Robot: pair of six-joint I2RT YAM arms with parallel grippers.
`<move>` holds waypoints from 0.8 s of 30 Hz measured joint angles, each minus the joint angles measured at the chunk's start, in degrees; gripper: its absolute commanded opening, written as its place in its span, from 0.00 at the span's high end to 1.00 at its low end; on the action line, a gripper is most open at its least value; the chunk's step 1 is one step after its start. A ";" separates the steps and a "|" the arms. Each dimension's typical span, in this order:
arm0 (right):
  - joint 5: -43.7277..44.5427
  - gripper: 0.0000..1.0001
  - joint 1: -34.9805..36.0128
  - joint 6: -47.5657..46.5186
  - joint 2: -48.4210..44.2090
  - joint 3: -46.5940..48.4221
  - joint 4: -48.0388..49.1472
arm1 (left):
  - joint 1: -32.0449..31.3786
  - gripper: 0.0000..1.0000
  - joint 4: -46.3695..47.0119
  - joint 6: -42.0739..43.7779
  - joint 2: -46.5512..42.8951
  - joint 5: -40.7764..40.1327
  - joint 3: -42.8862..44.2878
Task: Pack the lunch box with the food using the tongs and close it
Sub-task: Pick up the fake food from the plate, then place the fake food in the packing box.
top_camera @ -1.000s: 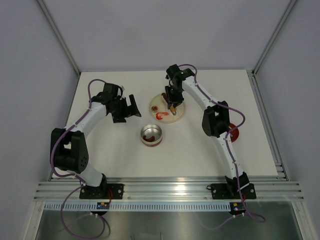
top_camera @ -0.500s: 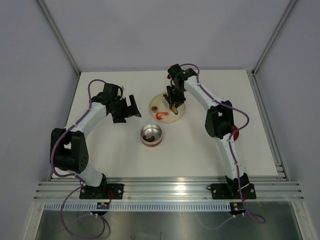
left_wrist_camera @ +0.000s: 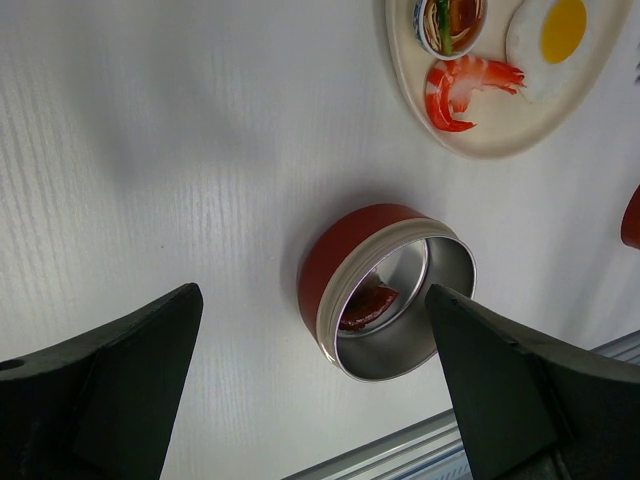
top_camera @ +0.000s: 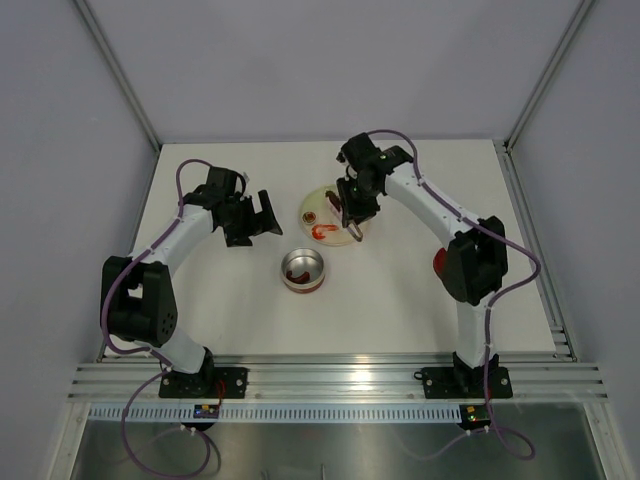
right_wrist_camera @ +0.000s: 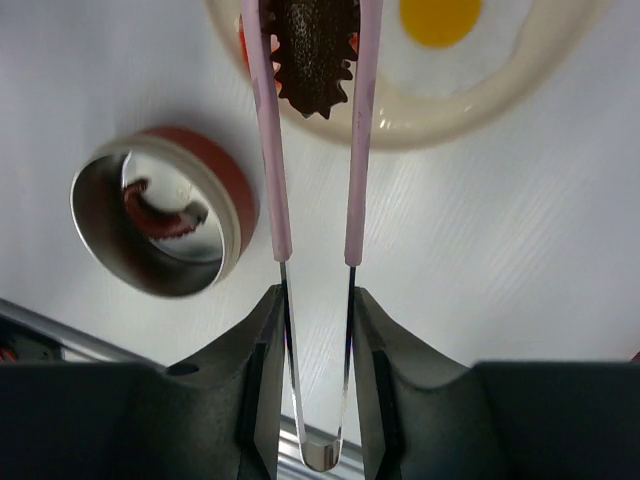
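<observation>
The lunch box (top_camera: 303,270) stands open near mid-table with one dark red-brown curved piece inside it. My right gripper (top_camera: 352,210) hovers over the pale plate (top_camera: 318,205), shut on the pink tongs (right_wrist_camera: 355,150). The tongs' tips pinch a dark brown jagged piece (right_wrist_camera: 315,40) above the plate (right_wrist_camera: 470,110). A fried egg (right_wrist_camera: 450,25) and a curled red-and-white strip (left_wrist_camera: 455,85) lie on the plate. My left gripper (top_camera: 262,215) hangs open and empty, left of the plate, looking down on the lunch box (left_wrist_camera: 385,290). The red lid (top_camera: 438,262) is mostly hidden behind my right arm.
A small dish (left_wrist_camera: 447,20) with brown and green filling sits on the plate's left side. The metal rail (top_camera: 330,372) runs along the near table edge. Grey walls enclose the table on three sides.
My right arm's elbow has swung out to the right and now covers more of the lid. The gripper with the tongs shifted slightly over the plate. The left arm has not moved.
</observation>
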 measured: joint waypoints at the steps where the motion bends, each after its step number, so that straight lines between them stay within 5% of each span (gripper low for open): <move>1: 0.07 1.00 1.11 0.13 -2.14 -3.10 0.15 | 0.04 0.01 -0.02 0.00 0.00 -0.09 0.00; 10: -0.48 1.00 15.61 3.50 -16.26 -22.67 2.82 | 1.51 0.01 -1.73 0.00 0.00 -0.66 0.70; 20: -0.48 1.00 20.09 5.27 -16.50 -23.39 3.69 | 3.30 0.01 -2.80 0.00 -0.17 -1.05 1.79; 24: -0.50 0.89 20.11 5.40 -15.54 -23.39 4.48 | 3.39 0.01 -2.82 0.00 -0.57 -1.22 1.79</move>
